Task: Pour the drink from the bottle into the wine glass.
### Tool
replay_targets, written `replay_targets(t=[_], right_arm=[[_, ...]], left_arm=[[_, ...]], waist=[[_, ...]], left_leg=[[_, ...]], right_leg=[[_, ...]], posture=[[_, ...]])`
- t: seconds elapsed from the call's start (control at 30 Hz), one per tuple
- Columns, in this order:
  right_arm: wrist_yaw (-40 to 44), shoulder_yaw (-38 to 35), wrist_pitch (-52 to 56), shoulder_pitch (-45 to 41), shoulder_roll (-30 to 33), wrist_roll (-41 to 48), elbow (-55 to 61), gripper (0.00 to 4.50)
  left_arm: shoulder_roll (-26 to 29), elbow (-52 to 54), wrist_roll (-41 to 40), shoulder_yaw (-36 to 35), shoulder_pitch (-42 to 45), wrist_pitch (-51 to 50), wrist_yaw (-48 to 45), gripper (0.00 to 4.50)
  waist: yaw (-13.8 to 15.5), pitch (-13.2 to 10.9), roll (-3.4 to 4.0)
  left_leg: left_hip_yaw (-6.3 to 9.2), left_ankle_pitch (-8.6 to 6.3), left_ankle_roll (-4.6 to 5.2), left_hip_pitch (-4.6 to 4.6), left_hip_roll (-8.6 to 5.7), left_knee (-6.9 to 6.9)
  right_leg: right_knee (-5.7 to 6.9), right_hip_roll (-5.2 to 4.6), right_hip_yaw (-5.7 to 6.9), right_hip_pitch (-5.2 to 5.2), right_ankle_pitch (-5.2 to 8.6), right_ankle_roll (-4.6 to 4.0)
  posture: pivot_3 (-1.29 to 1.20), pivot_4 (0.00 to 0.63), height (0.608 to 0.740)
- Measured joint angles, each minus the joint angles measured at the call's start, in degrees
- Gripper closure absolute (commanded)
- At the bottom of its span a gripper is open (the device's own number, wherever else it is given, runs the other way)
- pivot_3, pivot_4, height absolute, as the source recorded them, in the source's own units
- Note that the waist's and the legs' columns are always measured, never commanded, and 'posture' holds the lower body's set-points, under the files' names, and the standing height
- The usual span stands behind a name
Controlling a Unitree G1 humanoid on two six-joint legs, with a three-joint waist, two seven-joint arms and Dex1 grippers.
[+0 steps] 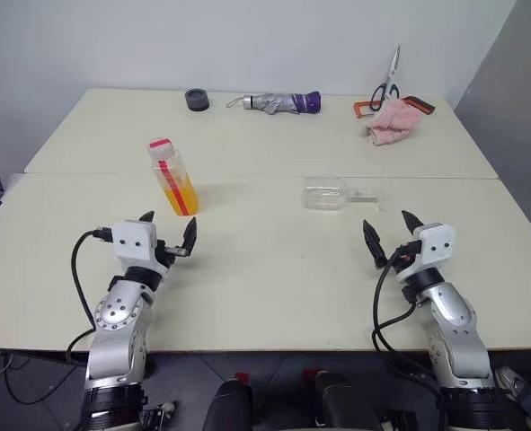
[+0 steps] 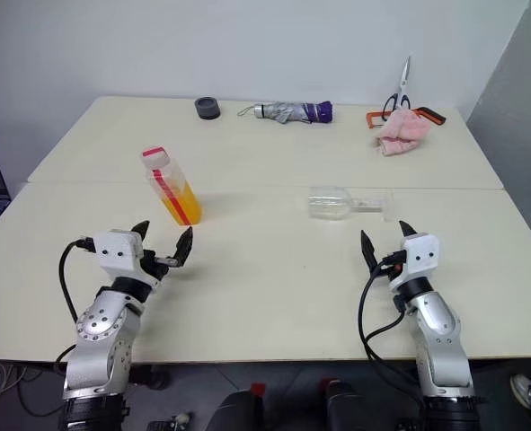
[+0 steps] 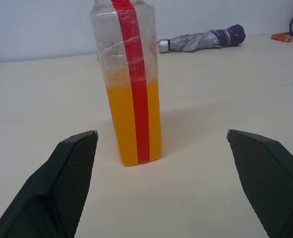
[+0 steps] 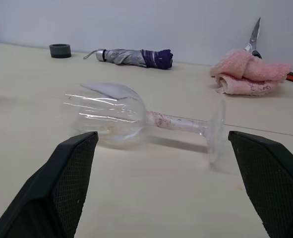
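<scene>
The clear plastic bottle (image 1: pixel 172 176) with a red label strip and a red-and-white cap stands upright on the cream table, its lower half filled with orange drink (image 3: pixel 134 121). My left gripper (image 1: pixel 168 232) hovers open just short of it, nothing between its fingers. The wine glass (image 1: pixel 337 193) lies on its side near the table's middle, bowl toward the left and foot toward the right. My right gripper (image 1: pixel 390 231) is open a little in front of the wine glass (image 4: pixel 136 116), apart from it.
Along the far edge lie a black tape roll (image 1: pixel 197 99), a folded grey and purple umbrella (image 1: pixel 278 102), scissors with an orange tool (image 1: pixel 389 90) and a pink cloth (image 1: pixel 390 123). A seam (image 1: pixel 247 176) runs across the table behind the bottle.
</scene>
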State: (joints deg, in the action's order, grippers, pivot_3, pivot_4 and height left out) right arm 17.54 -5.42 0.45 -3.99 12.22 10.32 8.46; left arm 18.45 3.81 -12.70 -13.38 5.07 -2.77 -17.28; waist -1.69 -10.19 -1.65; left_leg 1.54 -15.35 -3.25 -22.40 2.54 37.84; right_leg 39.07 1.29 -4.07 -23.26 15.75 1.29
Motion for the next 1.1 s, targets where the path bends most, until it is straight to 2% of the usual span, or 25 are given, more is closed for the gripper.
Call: replay_targets(t=[0.33,0.63,0.83,1.1], right_arm=[[9.1,4.5,2.1,-2.4,2.9,3.1,0.6,0.00],[19.6,8.0,18.4,-6.5,10.5,14.1,11.3,0.00],[22.2,9.1,23.9,-8.9,12.5,17.1,13.7,0.00],[23.9,9.1,26.2,-11.3,13.8,18.0,14.0,0.00]], left_arm=[[0.3,-2.1,-2.3,-2.7,0.9,0.5,-0.4,0.03],[0.3,-2.0,-1.7,-1.8,6.6,-8.0,3.2,0.03],[0.5,-1.7,-0.4,-0.4,12.0,-13.5,5.9,0.03],[1.1,-2.7,0.8,0.1,19.0,-17.3,7.5,0.03]], waist=[[0.0,0.0,0.00],[0.0,0.0,-0.01],[0.0,0.0,-0.01],[0.0,0.0,-0.01]], left_leg=[[0.01,0.00,0.00,0.00,-0.01,0.01],[0.10,0.00,0.00,-0.04,-0.01,0.03],[0.11,0.00,0.00,-0.06,-0.03,0.05],[0.13,0.00,0.00,-0.08,-0.04,0.05]], right_leg=[[0.00,0.01,0.01,0.00,0.00,0.00],[-0.01,0.01,0.07,0.01,0.00,0.00],[-0.01,0.01,0.08,0.01,0.00,0.01],[-0.01,0.01,0.10,0.01,-0.01,0.01]], posture=[[0.00,0.150,0.740],[0.00,0.150,0.740],[0.00,0.150,0.740],[0.00,0.150,0.740]])
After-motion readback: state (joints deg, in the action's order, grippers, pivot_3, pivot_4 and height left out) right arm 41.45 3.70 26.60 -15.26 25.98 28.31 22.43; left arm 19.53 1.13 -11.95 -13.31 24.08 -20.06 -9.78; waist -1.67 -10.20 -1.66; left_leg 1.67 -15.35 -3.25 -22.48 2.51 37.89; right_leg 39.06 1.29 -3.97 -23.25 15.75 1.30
